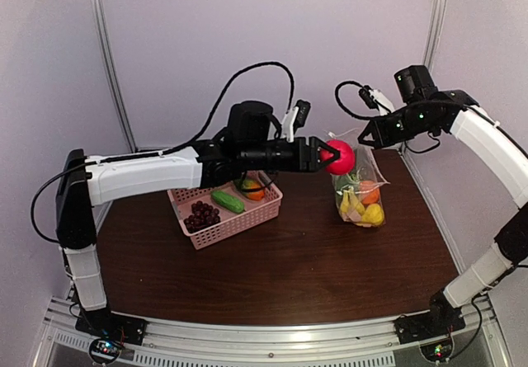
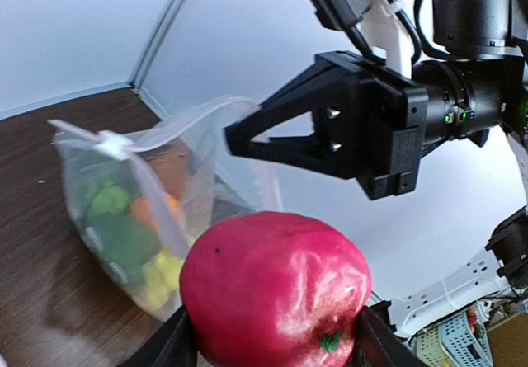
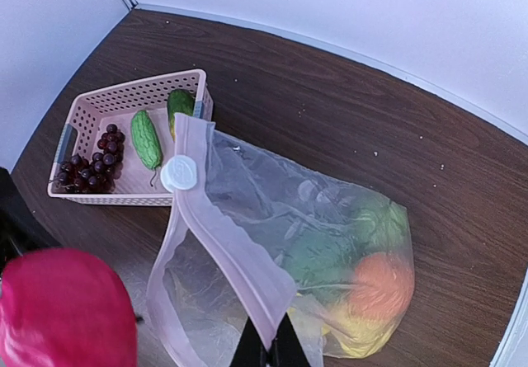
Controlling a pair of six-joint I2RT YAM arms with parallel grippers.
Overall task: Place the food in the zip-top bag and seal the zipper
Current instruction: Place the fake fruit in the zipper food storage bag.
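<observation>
My left gripper (image 1: 330,156) is shut on a red tomato (image 1: 340,157), held in the air beside the top of the zip-top bag (image 1: 360,192); the tomato fills the lower middle of the left wrist view (image 2: 276,293). My right gripper (image 1: 363,134) is shut on the zipper strip (image 3: 239,264) and holds the bag's mouth open and upright. The white slider tab (image 3: 179,172) sits at one end. Inside the bag lie a green pepper (image 3: 326,256), an orange (image 3: 381,284) and yellow fruit (image 1: 372,214). Grapes (image 1: 201,215), a cucumber (image 1: 228,200) and a green and orange (image 1: 252,189) mango lie in the pink basket (image 1: 239,225).
The pink basket stands left of the bag on the dark wood table (image 1: 297,268). White walls close the back and sides. The right arm's gripper body (image 2: 363,128) hangs just above the bag in the left wrist view.
</observation>
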